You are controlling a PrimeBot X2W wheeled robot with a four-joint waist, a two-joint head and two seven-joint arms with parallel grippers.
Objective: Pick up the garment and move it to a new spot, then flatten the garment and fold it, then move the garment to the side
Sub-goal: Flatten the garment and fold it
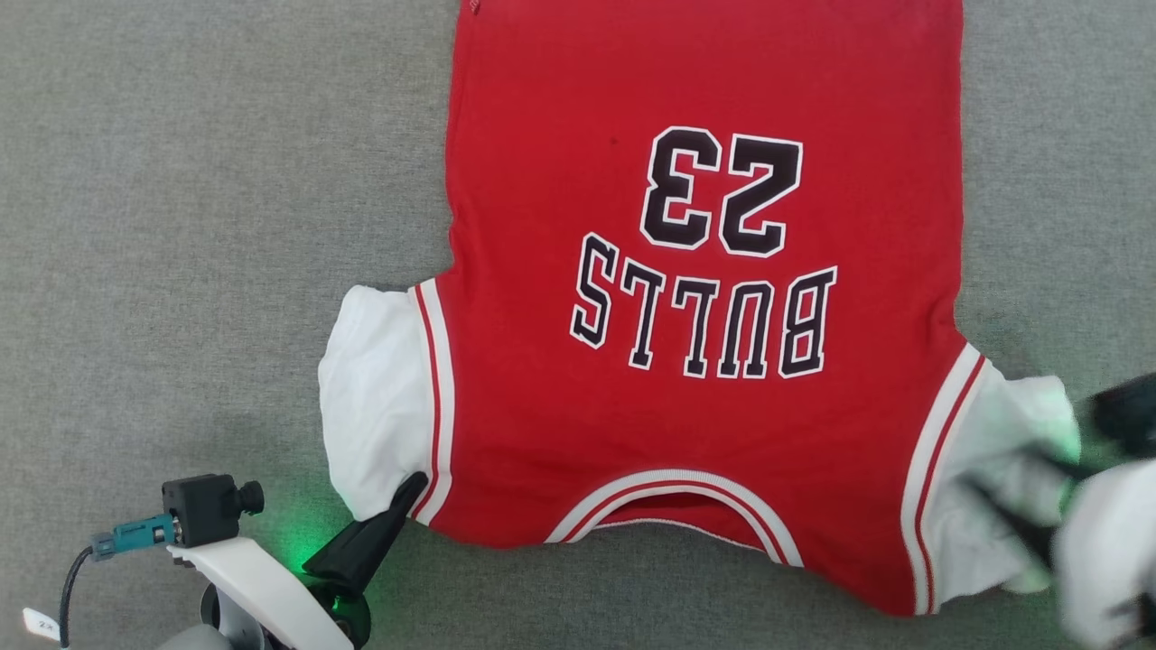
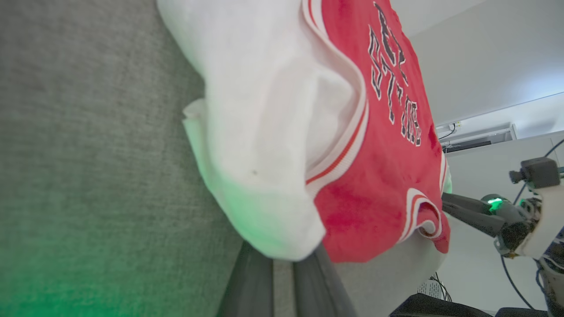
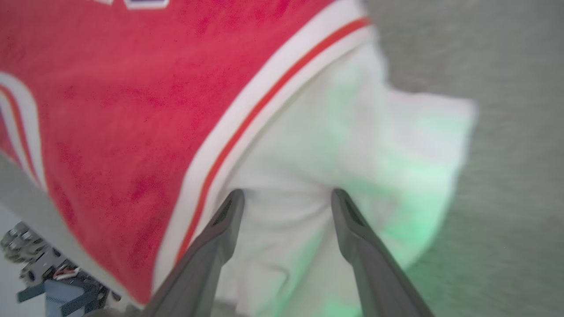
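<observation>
On grey surface [image 1: 181, 226], the garment [image 1: 704, 379] lies flat; my left gripper [image 1: 413, 485] pinches its 7 o'clock white corner, right gripper [image 3: 286, 198] spread at 4 o'clock.

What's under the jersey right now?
A grey carpet-like surface shows all around the jersey. White inner fabric sticks out at both armholes. Anything beneath the red panel is covered, so I can't tell.

the right gripper [image 3: 286, 196], jaws spread wide, sits over the white inner fabric of a blurred red jersey [image 3: 132, 110] on a grey counter [image 3: 506, 176].
</observation>
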